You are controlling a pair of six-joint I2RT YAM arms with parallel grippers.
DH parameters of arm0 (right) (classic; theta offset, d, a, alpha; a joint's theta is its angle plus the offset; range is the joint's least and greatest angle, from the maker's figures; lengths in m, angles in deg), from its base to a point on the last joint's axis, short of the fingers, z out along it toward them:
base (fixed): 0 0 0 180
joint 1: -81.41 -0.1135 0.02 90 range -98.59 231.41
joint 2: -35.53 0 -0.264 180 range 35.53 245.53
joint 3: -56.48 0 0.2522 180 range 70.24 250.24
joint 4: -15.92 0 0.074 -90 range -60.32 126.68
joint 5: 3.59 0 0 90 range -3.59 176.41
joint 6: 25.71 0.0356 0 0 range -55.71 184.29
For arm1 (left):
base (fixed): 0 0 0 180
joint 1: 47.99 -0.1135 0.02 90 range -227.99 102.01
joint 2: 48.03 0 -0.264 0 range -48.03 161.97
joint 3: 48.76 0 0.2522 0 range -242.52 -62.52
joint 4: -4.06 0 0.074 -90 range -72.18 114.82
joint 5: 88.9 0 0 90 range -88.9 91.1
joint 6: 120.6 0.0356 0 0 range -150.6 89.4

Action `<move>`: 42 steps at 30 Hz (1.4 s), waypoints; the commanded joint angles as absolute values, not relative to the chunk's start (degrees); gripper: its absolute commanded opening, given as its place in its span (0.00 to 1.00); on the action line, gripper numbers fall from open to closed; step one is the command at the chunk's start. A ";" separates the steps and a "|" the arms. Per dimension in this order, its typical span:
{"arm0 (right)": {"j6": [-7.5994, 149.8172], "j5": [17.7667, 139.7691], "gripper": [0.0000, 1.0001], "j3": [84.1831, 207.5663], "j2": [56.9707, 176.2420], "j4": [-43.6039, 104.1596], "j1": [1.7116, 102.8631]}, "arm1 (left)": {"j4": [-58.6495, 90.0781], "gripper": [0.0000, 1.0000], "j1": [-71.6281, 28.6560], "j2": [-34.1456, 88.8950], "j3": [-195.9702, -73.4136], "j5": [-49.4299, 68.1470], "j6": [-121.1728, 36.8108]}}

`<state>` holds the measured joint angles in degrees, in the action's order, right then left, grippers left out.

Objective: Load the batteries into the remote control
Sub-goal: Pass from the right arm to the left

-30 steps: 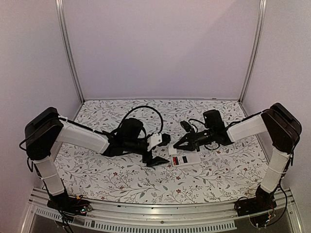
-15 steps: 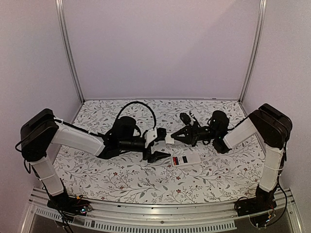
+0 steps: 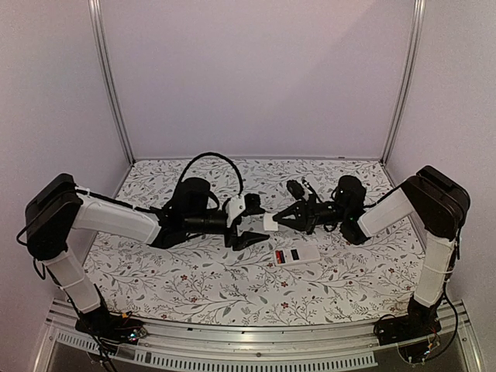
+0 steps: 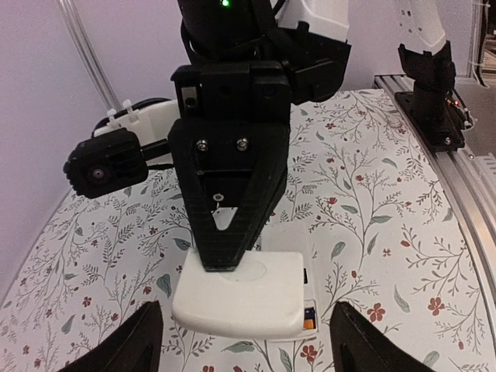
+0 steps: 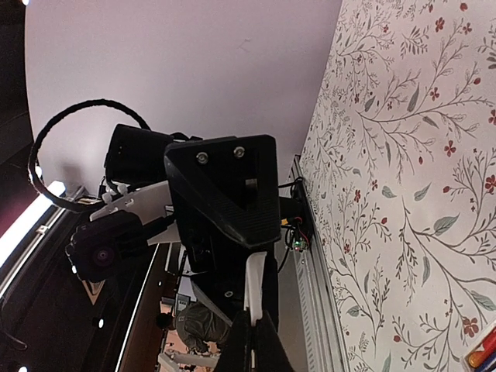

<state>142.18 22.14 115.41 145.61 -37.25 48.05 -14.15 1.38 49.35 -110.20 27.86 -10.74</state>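
The right gripper [image 3: 279, 222] is pinched tight on a thin white plate [image 3: 269, 223], which it holds in the air above the floral worktop [image 3: 194, 287]. The left gripper [image 4: 244, 345] stands wide apart, one finger on either side of the plate, touching nothing. The remote control [image 3: 294, 254] lies flat near the worktop's middle, just frontward of the plate.
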 commanded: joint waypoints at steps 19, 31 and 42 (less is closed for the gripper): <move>148.01 20.66 0.00 115.15 147.29 -45.39 46.87 | -7.87 0.56 0.01 49.33 -114.76 33.38 -9.58; 147.69 20.82 0.19 115.16 147.85 -43.74 46.94 | -6.93 0.37 -0.09 49.03 -115.25 33.17 -9.46; 105.92 32.51 0.66 121.34 132.28 21.04 50.85 | -0.58 0.29 1.06 49.37 -116.74 29.37 -11.33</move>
